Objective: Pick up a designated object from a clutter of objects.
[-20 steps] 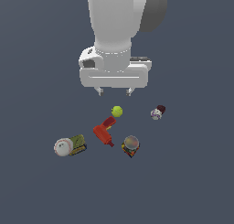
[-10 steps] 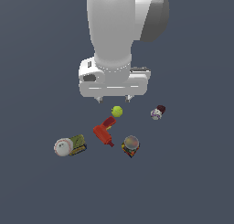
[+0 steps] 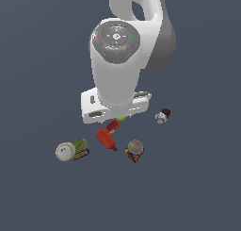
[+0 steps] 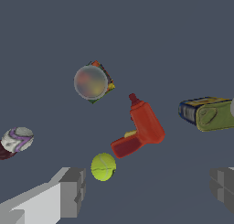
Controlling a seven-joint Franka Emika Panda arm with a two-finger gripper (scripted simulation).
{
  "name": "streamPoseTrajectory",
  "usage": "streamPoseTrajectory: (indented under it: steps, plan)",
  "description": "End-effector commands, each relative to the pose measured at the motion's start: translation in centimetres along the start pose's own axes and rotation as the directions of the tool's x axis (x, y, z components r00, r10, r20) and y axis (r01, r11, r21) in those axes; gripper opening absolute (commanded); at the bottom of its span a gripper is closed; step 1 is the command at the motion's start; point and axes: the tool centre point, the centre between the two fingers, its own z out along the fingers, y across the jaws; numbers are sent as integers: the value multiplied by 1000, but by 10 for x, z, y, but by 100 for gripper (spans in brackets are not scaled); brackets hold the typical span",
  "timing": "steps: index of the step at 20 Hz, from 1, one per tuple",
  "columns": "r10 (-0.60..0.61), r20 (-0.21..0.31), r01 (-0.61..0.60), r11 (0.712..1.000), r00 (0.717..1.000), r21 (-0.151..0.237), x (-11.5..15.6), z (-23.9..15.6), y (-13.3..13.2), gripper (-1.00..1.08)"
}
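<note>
The designated object, a red L-shaped drill toy [image 3: 107,136] [image 4: 139,131], lies on the floor amid the clutter of objects. A yellow-green ball [image 4: 103,167] sits right beside its handle end. In the exterior view the ball [image 3: 121,118] peeks out under the arm's white hand [image 3: 115,107], which hovers above and behind the drill and hides the fingers. In the wrist view my gripper [image 4: 148,191] is open, with its grey fingers [image 4: 73,191] wide apart and nothing between them. The drill lies just ahead of that gap.
A white baseball [image 3: 65,151] touches an olive can [image 3: 80,147] [image 4: 208,113] at the exterior view's left. An orange-black round-topped item [image 3: 135,150] [image 4: 93,82] sits near the drill's tip. A maroon-white bit [image 3: 162,115] [image 4: 16,141] lies apart at the exterior view's right.
The arm has come down toward the clutter, and its hand now covers most of the yellow-green ball in the exterior view. The objects have not moved.
</note>
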Motion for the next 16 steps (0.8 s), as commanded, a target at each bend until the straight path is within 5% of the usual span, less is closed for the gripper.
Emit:
streamPoseTrajectory:
  steps: [1, 8, 16]
  plan:
    - [-56, 46, 56, 998, 997, 1, 9, 13, 4, 108]
    - [-205, 169, 203, 979, 964, 30, 30, 52, 15, 108]
    - [-363, 294, 349, 932, 884, 102, 46, 102, 27, 108]
